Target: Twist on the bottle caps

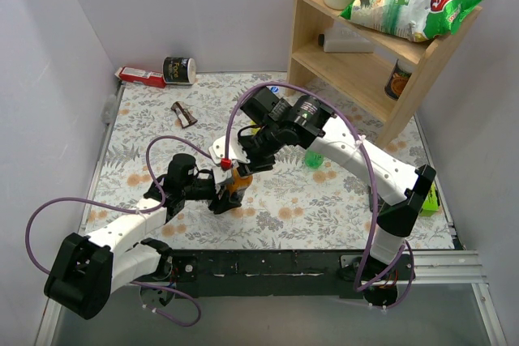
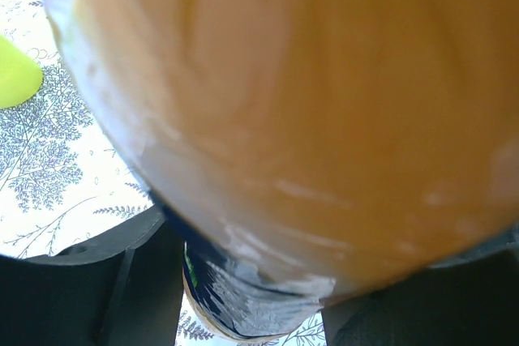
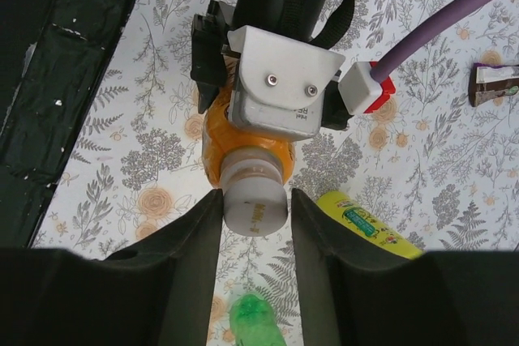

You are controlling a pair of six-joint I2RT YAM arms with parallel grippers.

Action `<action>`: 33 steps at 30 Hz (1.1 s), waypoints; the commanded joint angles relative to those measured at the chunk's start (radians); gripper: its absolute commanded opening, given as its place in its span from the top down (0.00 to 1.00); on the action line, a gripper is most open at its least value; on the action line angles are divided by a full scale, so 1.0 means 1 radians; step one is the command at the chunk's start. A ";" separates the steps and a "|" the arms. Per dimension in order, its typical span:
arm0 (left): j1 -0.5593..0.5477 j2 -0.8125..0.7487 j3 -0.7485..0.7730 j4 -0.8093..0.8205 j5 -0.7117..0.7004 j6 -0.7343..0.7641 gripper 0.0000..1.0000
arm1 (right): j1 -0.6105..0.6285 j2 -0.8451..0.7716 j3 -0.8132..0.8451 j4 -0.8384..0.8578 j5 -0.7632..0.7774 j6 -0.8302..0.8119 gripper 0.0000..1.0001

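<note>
The orange bottle [image 1: 236,185] stands upright on the floral table, with the white cap [image 3: 254,204] sitting on its neck. My left gripper [image 1: 225,194] is shut on the bottle's body, which fills the left wrist view [image 2: 308,87]. My right gripper [image 3: 255,197] is above the bottle, its jaws on either side of the white cap. The left finger [image 3: 203,232] touches the cap and a thin gap shows at the right finger. The green bottle [image 1: 313,159] lies on the table behind; it also shows in the right wrist view [image 3: 258,322]. The clear bottle and the green cap are out of view.
A slim yellow bottle [image 3: 365,224] lies just right of the orange bottle. A wooden shelf [image 1: 365,54] with a chips bag [image 1: 409,2] stands at the back right. A black can [image 1: 180,70] and a red box [image 1: 139,76] sit at the back left, with a small wrapper [image 1: 184,113] nearby.
</note>
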 commanded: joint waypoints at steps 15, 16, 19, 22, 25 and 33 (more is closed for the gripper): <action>-0.001 -0.012 0.075 0.004 -0.021 0.046 1.00 | 0.014 0.033 0.072 -0.111 -0.003 -0.020 0.69; -0.001 -0.009 0.077 0.003 -0.021 0.046 1.00 | 0.018 0.035 0.069 -0.107 0.012 -0.018 0.69; -0.001 -0.006 0.088 0.000 -0.011 0.049 1.00 | 0.022 0.039 0.066 -0.085 0.044 -0.011 0.69; -0.001 -0.011 0.094 -0.002 -0.005 0.057 1.00 | 0.028 0.044 0.064 -0.088 0.055 -0.025 0.69; -0.001 -0.017 0.102 -0.002 -0.023 0.069 1.00 | 0.033 0.050 0.066 -0.100 0.075 -0.041 0.69; -0.003 -0.035 0.099 0.040 -0.121 0.095 1.00 | 0.045 0.070 0.063 -0.126 0.138 -0.086 0.71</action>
